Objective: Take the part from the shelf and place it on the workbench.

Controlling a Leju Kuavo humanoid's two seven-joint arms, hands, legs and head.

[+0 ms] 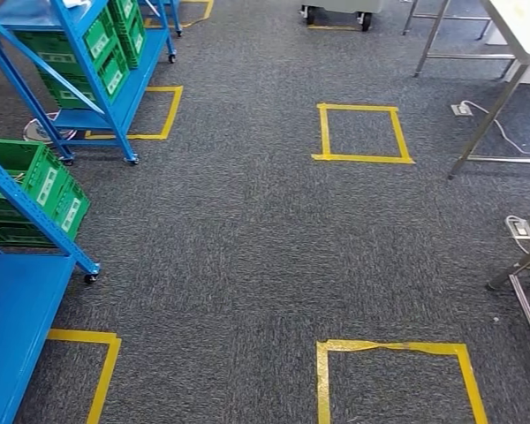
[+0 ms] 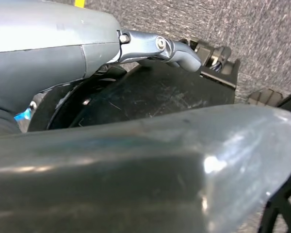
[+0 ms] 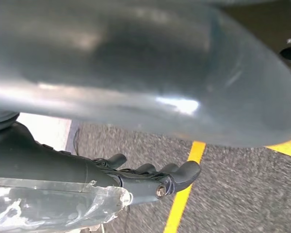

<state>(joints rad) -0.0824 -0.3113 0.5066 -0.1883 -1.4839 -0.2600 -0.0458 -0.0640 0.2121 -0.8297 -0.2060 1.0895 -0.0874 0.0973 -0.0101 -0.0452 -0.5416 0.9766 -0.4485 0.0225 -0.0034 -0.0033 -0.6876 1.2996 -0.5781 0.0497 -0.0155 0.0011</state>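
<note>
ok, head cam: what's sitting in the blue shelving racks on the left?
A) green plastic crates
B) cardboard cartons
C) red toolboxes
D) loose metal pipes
A: green crates with white labels sit on the floor by the near blue rack, and more green crates sit on the far blue rack, both standing on the grey carpet.

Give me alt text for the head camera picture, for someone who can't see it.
Grey carpeted floor marked with yellow tape squares, seen from above. Blue metal shelf racks on wheels and green plastic crates stand on the left; steel table legs and white floor sockets with cables on the right.
</note>
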